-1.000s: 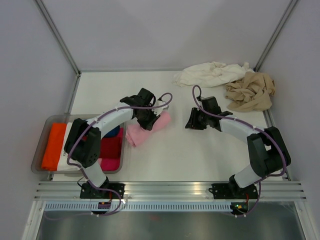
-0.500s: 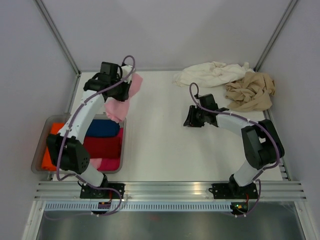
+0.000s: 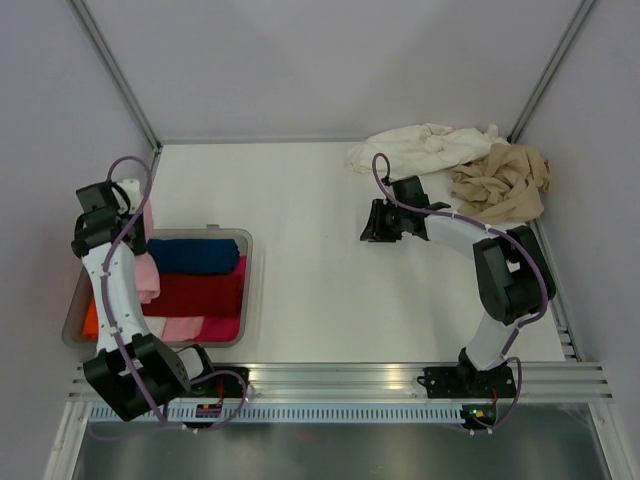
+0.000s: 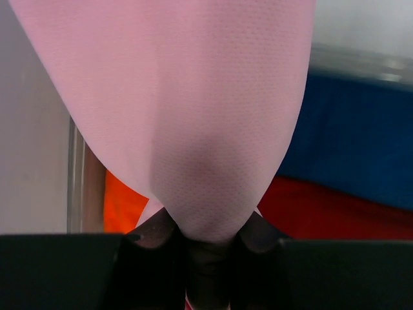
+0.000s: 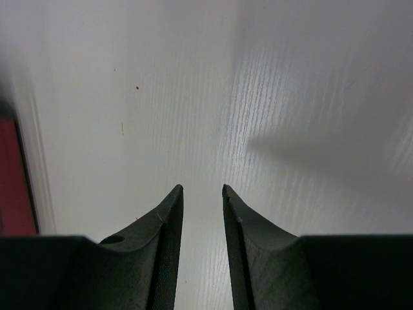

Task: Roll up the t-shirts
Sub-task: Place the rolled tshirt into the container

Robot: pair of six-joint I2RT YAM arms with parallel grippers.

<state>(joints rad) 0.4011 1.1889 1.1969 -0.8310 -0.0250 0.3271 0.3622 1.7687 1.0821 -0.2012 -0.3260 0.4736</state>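
The rolled light pink t-shirt (image 4: 187,110) hangs from my left gripper (image 4: 206,236), which is shut on its upper end. From above, the pink t-shirt (image 3: 148,272) dangles over the left part of the grey tray (image 3: 247,272), with my left gripper (image 3: 138,222) at the tray's far left corner. The cream-white t-shirt (image 3: 425,147) and the tan-beige t-shirt (image 3: 500,183) lie crumpled at the back right. My right gripper (image 3: 375,222) hovers low over bare table, just left of those two; in the right wrist view the right gripper (image 5: 202,188) is open a little, with nothing between its fingers.
The tray holds a blue roll (image 3: 195,256), a red roll (image 3: 200,295), an orange piece (image 3: 90,320) and a pink piece (image 3: 185,327). The left wall stands close beside my left arm. Metal rails run along the table's near edge.
My left arm has swung the pink t-shirt from the table's middle round the back to the tray's left side. The right gripper has edged slightly back and left.
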